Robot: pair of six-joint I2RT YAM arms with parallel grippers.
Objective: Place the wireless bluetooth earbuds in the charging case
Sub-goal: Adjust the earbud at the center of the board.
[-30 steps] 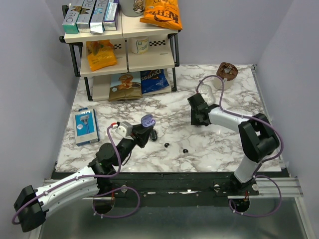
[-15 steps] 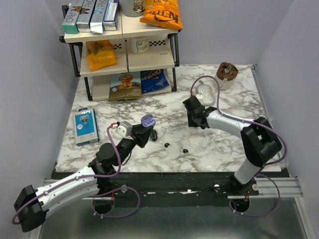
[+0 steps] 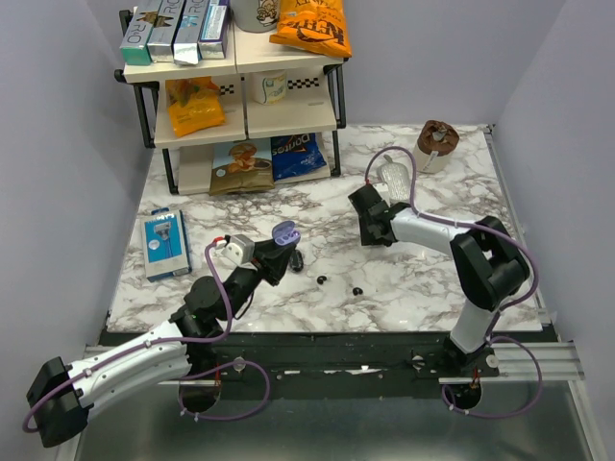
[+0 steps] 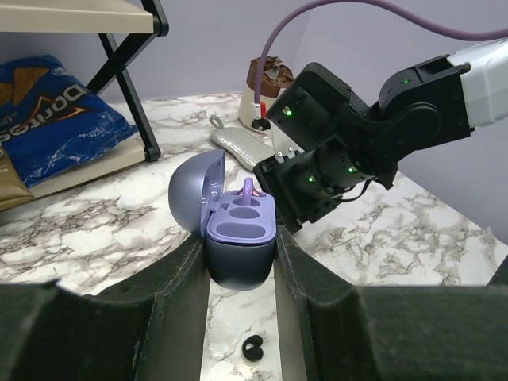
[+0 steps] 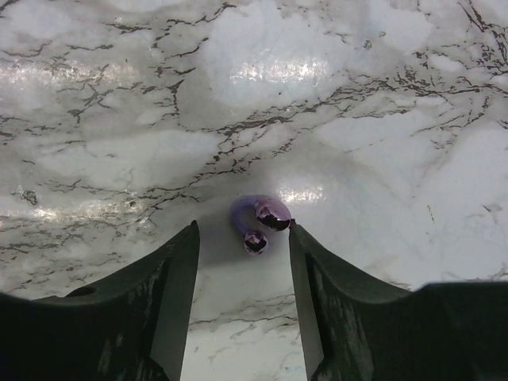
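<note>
The left gripper (image 4: 240, 250) is clamped on the case (image 4: 242, 214), a finger pressed to each side. The case is a smooth, rounded lavender shell with its lid tipped back to the left and its two moulded sockets facing up. It sits left of centre, not far from the table's (image 3: 432, 279) near edge. Just right of it, on open marble, lie two black buds: one (image 3: 321, 279) close by and the other (image 3: 356, 290) a little further right and nearer. Both are tiny, glossy, black and rounded, and neither touches anything. The left wrist view shows one bud on the marble low between the fingers. Farther off and to the right, the right gripper (image 5: 243, 238) points down at the slab with its fingers parted at a middling width and holding nothing. Between them lies a small purple hook (image 5: 258, 218) with shiny dark ends, its right end just beside the right finger. The table is polished white marble with grey veins, and bare slab surrounds this gripper on every side. A black-framed shelf (image 3: 240, 115) of crinkly snack bags fills the far left corner, and a flat blue box (image 3: 161, 245) lies near the left edge.
</note>
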